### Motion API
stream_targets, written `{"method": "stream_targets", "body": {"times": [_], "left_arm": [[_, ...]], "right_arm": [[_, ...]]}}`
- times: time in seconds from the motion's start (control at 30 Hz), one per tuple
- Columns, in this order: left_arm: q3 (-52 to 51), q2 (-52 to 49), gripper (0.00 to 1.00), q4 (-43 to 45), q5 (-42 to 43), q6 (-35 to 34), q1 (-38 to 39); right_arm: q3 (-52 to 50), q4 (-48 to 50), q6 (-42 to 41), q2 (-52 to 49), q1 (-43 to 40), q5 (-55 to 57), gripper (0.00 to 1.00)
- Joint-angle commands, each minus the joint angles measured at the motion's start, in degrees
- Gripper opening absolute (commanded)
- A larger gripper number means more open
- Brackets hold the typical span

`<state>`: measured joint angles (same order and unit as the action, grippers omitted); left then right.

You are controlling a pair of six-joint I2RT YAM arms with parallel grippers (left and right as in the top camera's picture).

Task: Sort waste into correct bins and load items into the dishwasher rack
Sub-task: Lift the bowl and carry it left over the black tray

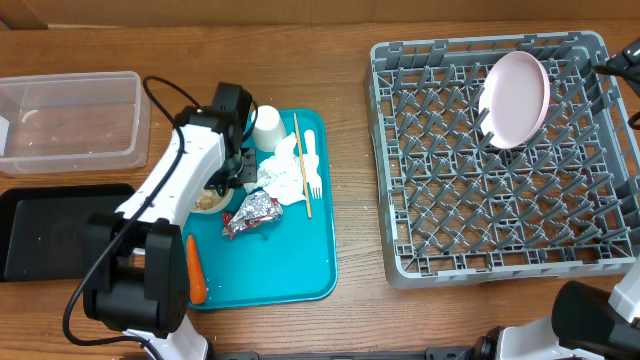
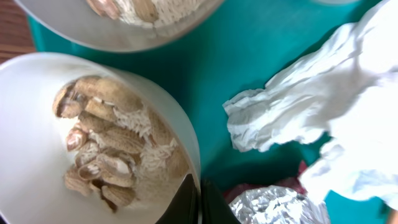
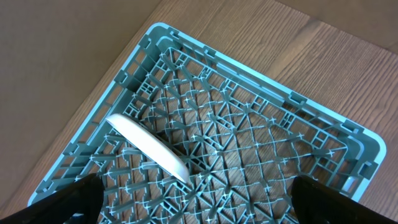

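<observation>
At bottom centre of the left wrist view, the left gripper [image 2: 198, 202] pinches the rim of a small white bowl [image 2: 37, 124] of pale nuts and white crumbs [image 2: 106, 149] on the teal tray [image 2: 236, 56]. The right gripper [image 3: 196, 190] hangs wide open above the dishwasher rack [image 3: 261, 143].

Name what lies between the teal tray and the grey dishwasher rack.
Nothing lies there. In the overhead view, only a bare strip of wooden table separates the teal tray from the dishwasher rack.
</observation>
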<state>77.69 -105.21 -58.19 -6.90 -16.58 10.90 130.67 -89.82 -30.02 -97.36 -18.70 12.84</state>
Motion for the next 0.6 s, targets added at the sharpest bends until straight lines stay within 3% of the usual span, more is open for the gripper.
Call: {"method": "stream_targets", "body": {"times": [0.0,0.33,0.57], "left_arm": [[5.3,-0.4,0.04,-2.9,-0.5,-1.9,0.0],[12.6,1.5,0.04,-11.3,1.3,-3.6,-2.1],[12.5,4.5,0.04,-13.5,9.1,-3.3,-12.9]], "right_arm": [[-0.1,0.1,-0.5,-0.2,0.0,0.1,1.0],[-0.1,0.1,-0.5,-0.2,0.0,0.1,1.0],[-0.1,0.1,-0.5,-0.2,0.0,0.1,1.0]]}}
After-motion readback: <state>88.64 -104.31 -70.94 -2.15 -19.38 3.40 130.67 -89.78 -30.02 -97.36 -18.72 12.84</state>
